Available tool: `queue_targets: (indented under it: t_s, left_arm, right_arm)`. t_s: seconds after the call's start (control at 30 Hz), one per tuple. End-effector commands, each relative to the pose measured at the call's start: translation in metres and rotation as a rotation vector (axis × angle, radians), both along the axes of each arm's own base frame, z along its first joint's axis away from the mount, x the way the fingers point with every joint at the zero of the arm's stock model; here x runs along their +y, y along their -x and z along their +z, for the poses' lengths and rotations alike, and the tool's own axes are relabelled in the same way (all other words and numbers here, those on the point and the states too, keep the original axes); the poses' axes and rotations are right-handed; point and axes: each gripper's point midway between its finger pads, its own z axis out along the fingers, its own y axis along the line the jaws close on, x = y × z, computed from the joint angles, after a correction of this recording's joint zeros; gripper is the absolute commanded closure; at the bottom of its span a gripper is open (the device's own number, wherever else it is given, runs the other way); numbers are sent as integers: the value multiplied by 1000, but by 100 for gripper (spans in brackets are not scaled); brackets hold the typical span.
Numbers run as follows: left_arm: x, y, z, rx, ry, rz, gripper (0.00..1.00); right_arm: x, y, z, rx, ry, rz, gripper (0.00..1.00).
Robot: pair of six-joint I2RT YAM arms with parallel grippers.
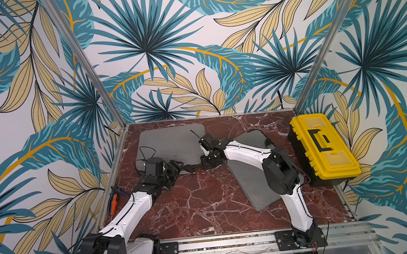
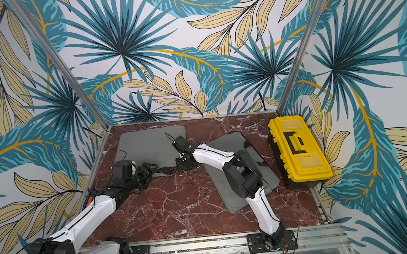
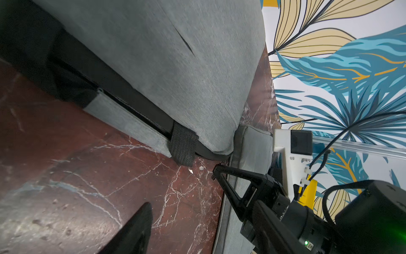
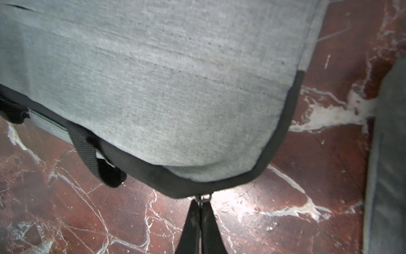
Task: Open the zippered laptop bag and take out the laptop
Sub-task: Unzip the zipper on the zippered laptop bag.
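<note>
Red marble table (image 1: 199, 204) is carrying everything inside leaf-patterned walls. Toward its rear left, the grey laptop bag (image 1: 173, 143) is lying flat, with its black-trimmed edge facing the arms in both top views. At the near right corner of that edge, the zipper pull (image 4: 203, 198) is sitting pinched between the closed fingers of the right gripper (image 4: 200, 211), whose jaws are pressing together on it just above the marble. The black handle strap (image 3: 183, 147) is hanging off the same edge a little further along. Beside it, the left gripper (image 1: 178, 167) is hovering low with its jaws standing apart and gripping nothing. A second grey bag (image 1: 250, 174) is lying diagonally under the right arm. A yellow toolbox (image 1: 323, 144) is sitting by the right wall, and an orange-handled tool (image 1: 113, 201) is resting at the left edge.
</note>
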Motion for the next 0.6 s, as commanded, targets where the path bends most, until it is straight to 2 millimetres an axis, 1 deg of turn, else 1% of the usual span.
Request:
queue_targets:
  t_s: [0.0,0.07,0.23,0.57]
  left_arm:
    - [-9,7,-15,20,-4,-16,28]
    - [-14,6,-18,17,4,-19,31]
    - [-28,3,-24,17,29,-13,30]
    - [-40,-2,-36,27,22,-17,30]
  right_arm:
    - [11,-2,-4,8,-34,6,100]
    - [13,-1,-4,10,-42,7,100]
    - [13,-1,-5,13,-47,9,100]
    - [16,-2,-4,8,-61,13,100]
